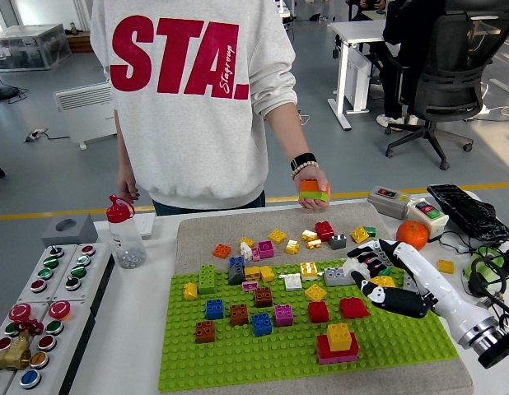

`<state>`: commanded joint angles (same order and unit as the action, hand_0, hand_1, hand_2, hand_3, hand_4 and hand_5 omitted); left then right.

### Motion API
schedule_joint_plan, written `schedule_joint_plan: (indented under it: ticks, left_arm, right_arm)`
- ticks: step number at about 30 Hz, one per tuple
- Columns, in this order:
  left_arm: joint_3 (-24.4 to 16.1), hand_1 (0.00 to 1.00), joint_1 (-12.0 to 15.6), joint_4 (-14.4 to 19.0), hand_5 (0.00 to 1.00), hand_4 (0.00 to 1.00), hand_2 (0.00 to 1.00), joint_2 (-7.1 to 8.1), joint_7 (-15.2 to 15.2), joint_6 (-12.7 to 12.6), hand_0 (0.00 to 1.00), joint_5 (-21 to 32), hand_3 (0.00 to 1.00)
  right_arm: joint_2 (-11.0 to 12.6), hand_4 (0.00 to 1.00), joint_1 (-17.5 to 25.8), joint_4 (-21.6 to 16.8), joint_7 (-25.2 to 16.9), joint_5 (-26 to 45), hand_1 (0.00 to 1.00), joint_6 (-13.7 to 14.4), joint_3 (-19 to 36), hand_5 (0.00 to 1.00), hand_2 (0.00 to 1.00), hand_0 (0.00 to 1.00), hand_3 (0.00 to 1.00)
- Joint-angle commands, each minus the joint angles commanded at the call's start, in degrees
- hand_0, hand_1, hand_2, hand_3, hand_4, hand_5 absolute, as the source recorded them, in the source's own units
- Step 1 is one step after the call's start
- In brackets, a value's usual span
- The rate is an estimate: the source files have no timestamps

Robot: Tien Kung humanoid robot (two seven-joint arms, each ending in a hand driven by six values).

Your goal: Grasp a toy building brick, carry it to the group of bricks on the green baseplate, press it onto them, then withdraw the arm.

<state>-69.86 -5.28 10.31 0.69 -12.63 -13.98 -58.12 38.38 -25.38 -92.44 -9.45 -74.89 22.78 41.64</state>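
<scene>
At the near edge of the green baseplate (238, 362) a yellow brick sits on a red and pink stack (338, 342), with clear studs on both sides of it. The right arm (452, 300) comes in from the lower right corner and lies low and nearly level across the plate's right part. Its robot hand (371, 276) is turned with the fingers (359, 265) pointing left, over a yellow brick (380, 283) by a grey brick (338, 276); whether the fingers actually clamp a brick cannot be told. Left of the robot hand, red, brown, blue, pink and green bricks stand spaced out on the studs. Past the plate's far edge, loose bricks lie scattered on the grey mat (197, 226). An orange (413, 234) rests on the worktop (147, 288) right of the mat. Beyond the far edge a person's hand (315, 188) holds an orange and green brick (314, 191) up above the worktop.
</scene>
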Motion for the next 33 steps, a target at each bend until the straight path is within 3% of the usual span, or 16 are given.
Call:
schedule_joint_plan:
  ticks: [13,18,25,33]
  left_arm:
    - [0.17,0.612,-0.27,0.00,0.998,0.242,0.568,0.00,-0.06,0.05,0.665,0.02,0.438]
    - [0.21,0.612,-0.30,0.00,0.998,0.242,0.568,-0.01,-0.12,0.05,0.665,-0.04,0.438]
    - [0.21,0.612,-0.34,0.00,0.998,0.242,0.568,-0.01,-0.10,0.01,0.665,0.01,0.438]
    - [0.19,0.612,-0.29,0.00,0.998,0.242,0.568,-0.05,-0.21,0.03,0.666,-0.09,0.438]
  right_arm:
    - [1.61,0.428,-4.75,2.67,0.02,-21.66,0.566,-0.27,-6.36,0.141,0.565,0.519,0.591]
    - [0.85,0.425,-6.68,4.83,-0.37,-27.33,0.566,0.82,-9.49,0.136,0.565,0.520,0.592]
    - [-0.43,0.425,-7.21,8.34,-2.40,-29.45,0.572,2.91,-11.76,0.132,0.568,0.532,0.593]
    - [-1.14,0.428,-6.55,10.12,-3.61,-26.92,0.573,3.69,-12.07,0.126,0.567,0.538,0.596]
